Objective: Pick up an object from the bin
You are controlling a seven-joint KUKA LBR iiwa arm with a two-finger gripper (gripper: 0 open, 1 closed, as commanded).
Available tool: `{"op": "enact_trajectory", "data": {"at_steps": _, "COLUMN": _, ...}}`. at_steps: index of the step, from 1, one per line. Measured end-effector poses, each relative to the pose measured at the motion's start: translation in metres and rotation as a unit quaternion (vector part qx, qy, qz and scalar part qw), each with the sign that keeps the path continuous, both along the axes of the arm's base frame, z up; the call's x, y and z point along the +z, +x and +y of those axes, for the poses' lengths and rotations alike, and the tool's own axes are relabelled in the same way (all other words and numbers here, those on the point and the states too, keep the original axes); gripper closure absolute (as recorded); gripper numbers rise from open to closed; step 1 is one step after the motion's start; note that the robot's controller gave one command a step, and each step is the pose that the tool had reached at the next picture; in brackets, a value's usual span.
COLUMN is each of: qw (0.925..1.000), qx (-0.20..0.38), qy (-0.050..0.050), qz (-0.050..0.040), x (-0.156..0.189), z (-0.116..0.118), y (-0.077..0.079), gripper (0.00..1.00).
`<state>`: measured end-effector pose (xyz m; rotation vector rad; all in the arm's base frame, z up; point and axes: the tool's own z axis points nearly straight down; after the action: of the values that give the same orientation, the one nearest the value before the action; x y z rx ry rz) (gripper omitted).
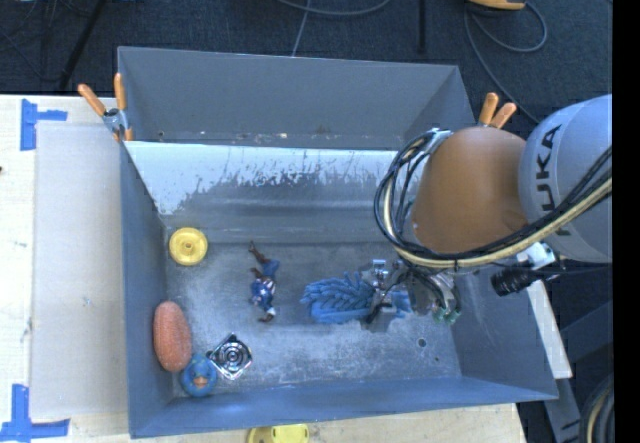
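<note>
My gripper (383,303) reaches down at the right of the bin floor, partly under the arm's orange cover. Its fingertips stand at the right end of a blue spiky, leaf-like toy (335,298) that lies flat on the floor. Whether the toy sits between the fingers is hidden. A small blue and red figure (264,289) lies a little to the left of the blue toy.
A yellow round disc (187,246) lies at the left. An orange oval thing (171,335), a silver square piece (231,356) and a small blue and orange thing (199,378) lie in the front left corner. The arm and its cables cover the bin's right side.
</note>
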<state>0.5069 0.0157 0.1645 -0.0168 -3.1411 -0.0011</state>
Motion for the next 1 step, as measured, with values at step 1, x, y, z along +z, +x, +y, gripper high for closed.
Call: {"op": "enact_trajectory", "data": {"at_steps": 1, "qw": 1.0000, "qx": 0.000, "qy": 0.000, "qz": 0.0000, "x": 0.0000, "z": 0.0000, "y": 0.0000, "gripper": 1.00}}
